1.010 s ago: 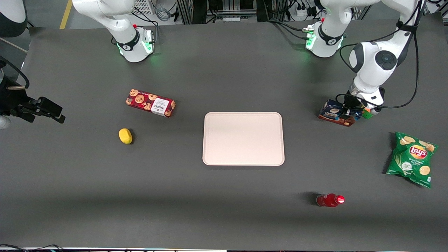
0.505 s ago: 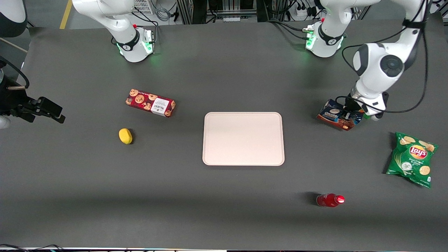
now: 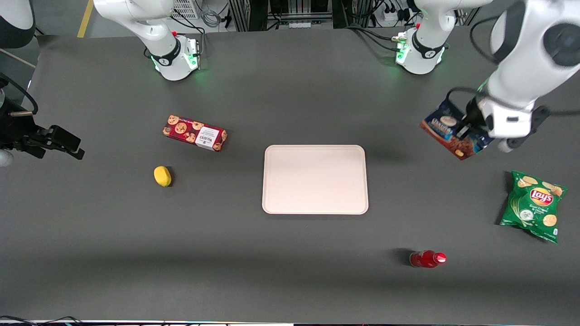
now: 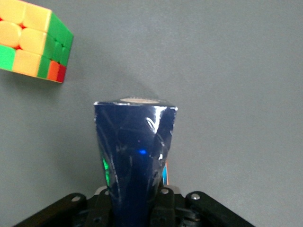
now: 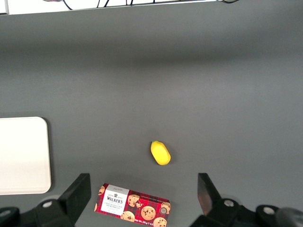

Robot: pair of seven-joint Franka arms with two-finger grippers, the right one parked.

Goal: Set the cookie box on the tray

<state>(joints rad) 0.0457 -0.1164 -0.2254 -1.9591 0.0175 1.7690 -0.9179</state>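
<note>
Two cookie boxes are showing: the navy cookie box (image 3: 453,132), which the gripper (image 3: 466,129) is clamping in the air toward the working arm's end of the counter (image 3: 290,271), and one red box (image 3: 195,132) lying toward the parked arm's end. One tray (image 3: 315,179), one yellow lemon (image 3: 162,175), one green chip bag (image 3: 534,206) and one red bottle (image 3: 427,259) are sitting on the counter. One colour cube (image 4: 33,40) is lying there too, showing only in the left wrist view.

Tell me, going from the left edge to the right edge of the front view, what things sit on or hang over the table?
Lemon → red cookie box → tray → red bottle → cookie box, lifted in the gripper → chips bag.
</note>
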